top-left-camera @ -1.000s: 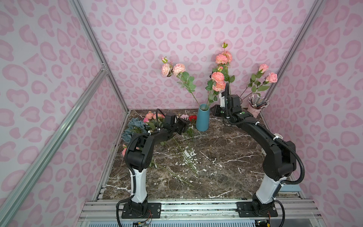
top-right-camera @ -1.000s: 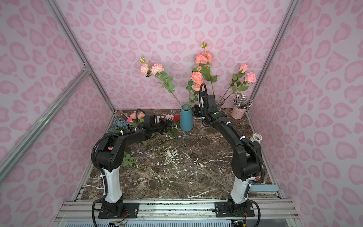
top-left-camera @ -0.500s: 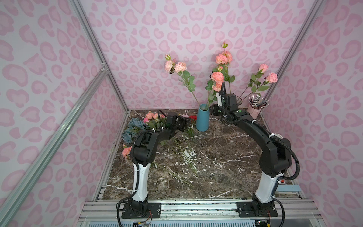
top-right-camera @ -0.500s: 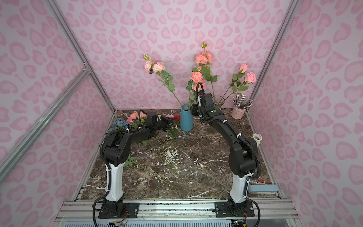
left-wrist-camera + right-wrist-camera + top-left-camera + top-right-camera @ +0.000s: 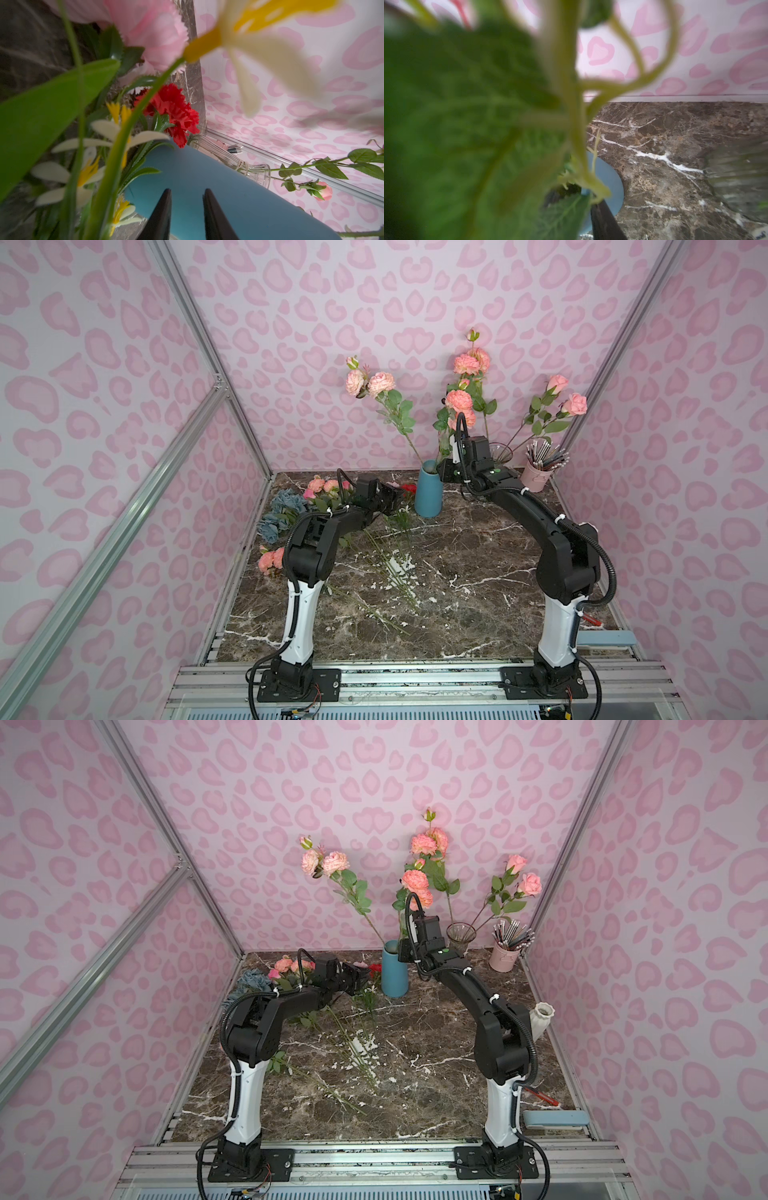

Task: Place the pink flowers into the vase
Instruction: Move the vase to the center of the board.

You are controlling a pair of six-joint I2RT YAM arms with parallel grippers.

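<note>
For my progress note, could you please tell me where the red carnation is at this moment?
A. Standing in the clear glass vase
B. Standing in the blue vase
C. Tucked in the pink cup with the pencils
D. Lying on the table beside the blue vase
D: in a top view the red carnation lies low on the table, right beside the foot of the blue vase, not in any container.
</note>
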